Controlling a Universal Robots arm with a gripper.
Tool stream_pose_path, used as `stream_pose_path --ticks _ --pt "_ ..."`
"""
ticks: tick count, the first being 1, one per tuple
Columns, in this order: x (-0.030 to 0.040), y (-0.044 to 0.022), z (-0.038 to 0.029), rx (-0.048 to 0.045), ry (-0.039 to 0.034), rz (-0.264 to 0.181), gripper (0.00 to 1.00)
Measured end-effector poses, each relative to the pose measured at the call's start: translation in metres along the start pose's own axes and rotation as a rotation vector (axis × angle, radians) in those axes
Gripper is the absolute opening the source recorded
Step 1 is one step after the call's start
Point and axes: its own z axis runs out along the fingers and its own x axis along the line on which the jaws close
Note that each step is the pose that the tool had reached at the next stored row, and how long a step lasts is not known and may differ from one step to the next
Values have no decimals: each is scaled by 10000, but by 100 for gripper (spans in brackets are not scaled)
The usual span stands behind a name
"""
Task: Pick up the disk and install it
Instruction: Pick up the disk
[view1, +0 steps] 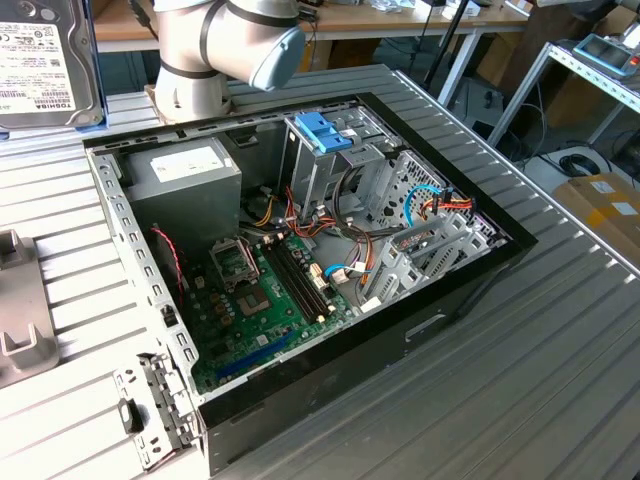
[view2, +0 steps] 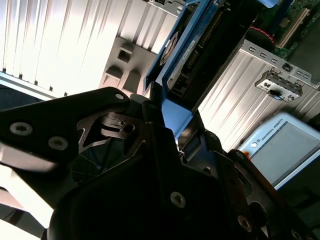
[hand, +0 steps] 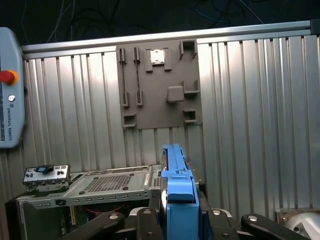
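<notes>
Close to the wrist, our gripper (hand: 176, 214) had its fingers closed tight on the disk (hand: 175, 172), held aloft on edge. Farther off lay the open computer case (hand: 100, 186). We judged the carry was in hand; seating it would call for squaring its rails to the drive cage (view1: 300, 170).

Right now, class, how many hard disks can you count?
1: the disk, clamped in the gripper in both wrist views, at the exterior view's upper left. The computer case may hide others.
</notes>
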Motion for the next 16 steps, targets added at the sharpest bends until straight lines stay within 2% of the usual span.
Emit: stream_pose_path --ticks 6,8,9,10,13,14,15,16 --pt "34 -15 1 -1 -3 0 37" --pt "41 -19 1 -3 -34 1 37" --pt "45 -21 1 -7 -81 2 37" --pt "48 -23 1 -13 -150 4 37" --pt "61 -28 0 -51 -579 14 37" --pt "68 -29 -1 -73 -824 21 37" --pt "77 -30 -1 -86 -971 24 37" --pt "79 -30 -1 -85 -972 24 37"
